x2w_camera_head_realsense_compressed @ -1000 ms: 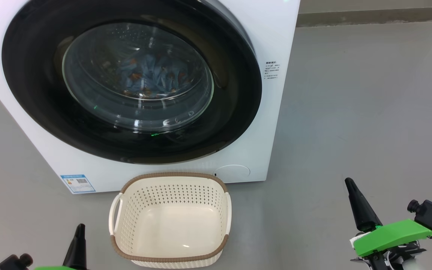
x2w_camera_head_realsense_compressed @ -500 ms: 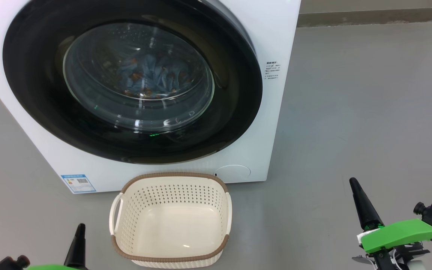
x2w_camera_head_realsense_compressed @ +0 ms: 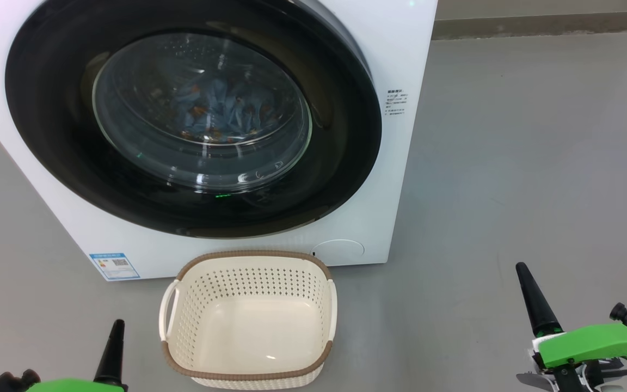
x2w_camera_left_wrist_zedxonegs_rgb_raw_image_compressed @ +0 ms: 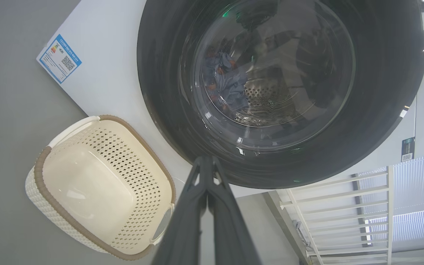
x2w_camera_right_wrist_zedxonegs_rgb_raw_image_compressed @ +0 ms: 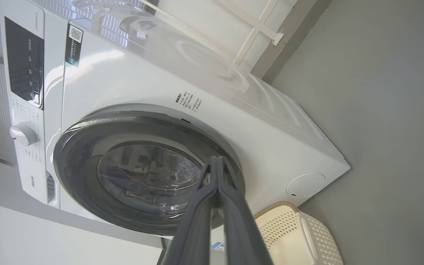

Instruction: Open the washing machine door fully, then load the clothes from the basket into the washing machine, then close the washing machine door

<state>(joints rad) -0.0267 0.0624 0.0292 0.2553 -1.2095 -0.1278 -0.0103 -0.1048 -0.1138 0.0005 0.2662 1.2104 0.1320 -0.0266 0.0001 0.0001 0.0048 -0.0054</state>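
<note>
The washing machine (x2w_camera_head_realsense_compressed: 400,179) stands white and square with its glossy black door (x2w_camera_head_realsense_compressed: 340,163) flat against the front. Through the glass window the clothes (x2w_camera_head_realsense_compressed: 226,111) lie in the drum, light blue with orange prints; the left wrist view shows the clothes (x2w_camera_left_wrist_zedxonegs_rgb_raw_image_compressed: 226,81) too. The cream basket (x2w_camera_head_realsense_compressed: 248,260) sits on the floor before the machine with nothing in it. My left gripper (x2w_camera_head_realsense_compressed: 118,322) is shut at the lower left, beside the basket. My right gripper (x2w_camera_head_realsense_compressed: 521,267) is shut at the lower right, well apart from machine and basket.
Grey floor (x2w_camera_head_realsense_compressed: 509,163) spreads to the right of the machine. A blue sticker (x2w_camera_head_realsense_compressed: 114,265) marks the machine's lower left corner. A white railing (x2w_camera_left_wrist_zedxonegs_rgb_raw_image_compressed: 344,206) stands beside the machine, and the control panel with a knob (x2w_camera_right_wrist_zedxonegs_rgb_raw_image_compressed: 23,134) shows in the right wrist view.
My right gripper has drifted down and to the right, away from the machine. The left gripper has turned slightly. The door, clothes and basket have stayed put.
</note>
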